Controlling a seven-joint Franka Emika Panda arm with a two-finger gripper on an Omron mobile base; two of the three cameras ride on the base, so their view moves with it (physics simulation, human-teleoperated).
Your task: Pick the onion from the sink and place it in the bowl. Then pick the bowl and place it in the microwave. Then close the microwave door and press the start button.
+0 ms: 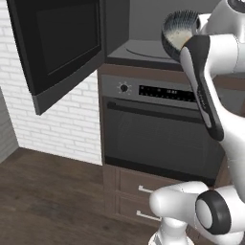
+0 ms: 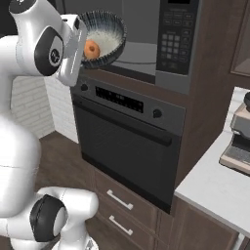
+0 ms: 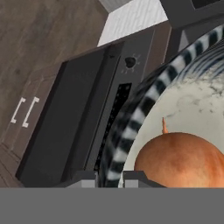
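Note:
My gripper (image 3: 109, 178) is shut on the rim of the ribbed blue-grey bowl (image 2: 108, 30), one finger on each side of the wall. The orange onion (image 2: 91, 49) lies inside the bowl, close to the gripped edge, and looms large as the onion (image 3: 179, 159) in the hand view. The bowl (image 1: 178, 29) hangs tilted in the air at the mouth of the microwave (image 2: 141, 51), above the oven's control strip. The microwave door (image 1: 57, 45) stands swung open to the left. The keypad (image 2: 175, 41) sits at the cavity's right. The sink is out of view.
Below the microwave is a black oven (image 1: 153, 136) with a knob, a display and a handle bar, and drawers (image 2: 119, 212) under it. A white counter (image 2: 210, 188) with a coffee machine (image 2: 239, 139) lies to the right. White brick wall (image 1: 62, 124) and dark wood floor are at left.

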